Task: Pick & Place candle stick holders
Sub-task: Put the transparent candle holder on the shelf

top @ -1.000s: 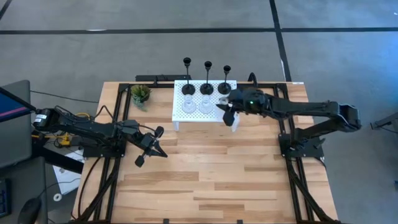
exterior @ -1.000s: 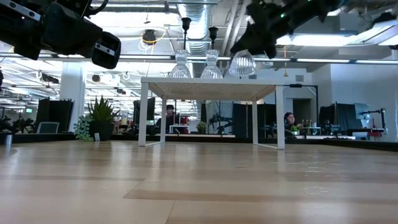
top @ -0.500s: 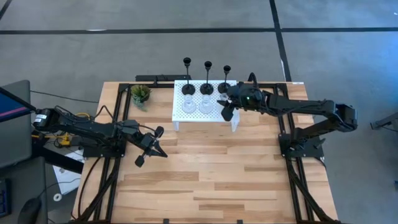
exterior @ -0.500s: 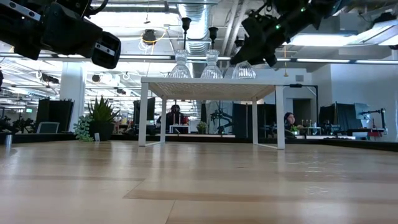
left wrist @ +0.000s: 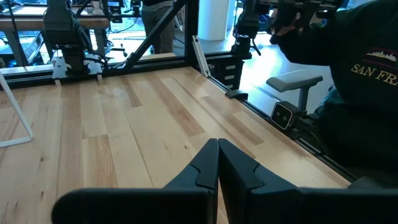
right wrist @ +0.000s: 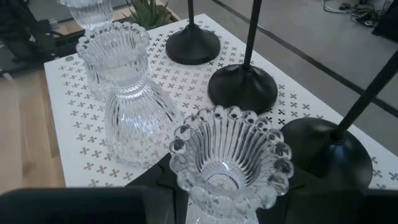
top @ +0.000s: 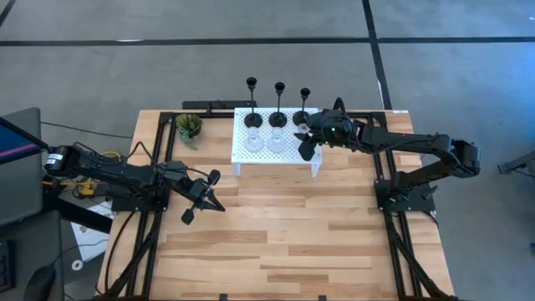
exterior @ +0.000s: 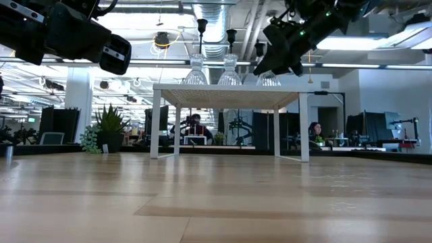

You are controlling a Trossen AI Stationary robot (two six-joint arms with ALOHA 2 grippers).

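Observation:
Three black candle stick holders stand by their disc bases in a row on the far half of the white perforated rack. Two clear glass holders stand in front of them and also show in the right wrist view. My right gripper is over the rack's right end, shut on the third glass holder. My left gripper is shut and empty above the table's left middle; it also shows in the left wrist view. My right gripper pinches the glass holder's narrow waist, below its scalloped rim, between its two fingers. The fingers come from the table's right, slanting down. The holder is upright, its base level with the rack top; whether it rests there I cannot tell.
A small green potted plant stands left of the rack. The black holder at the right stands close behind the held glass. Bare wooden table lies in front of the rack. People sit in the room beyond the table.
My right gripper has gone down and a little toward the table's far edge with the glass holder. The holder has stayed upright and come down from above the rack to the level of the rack top.

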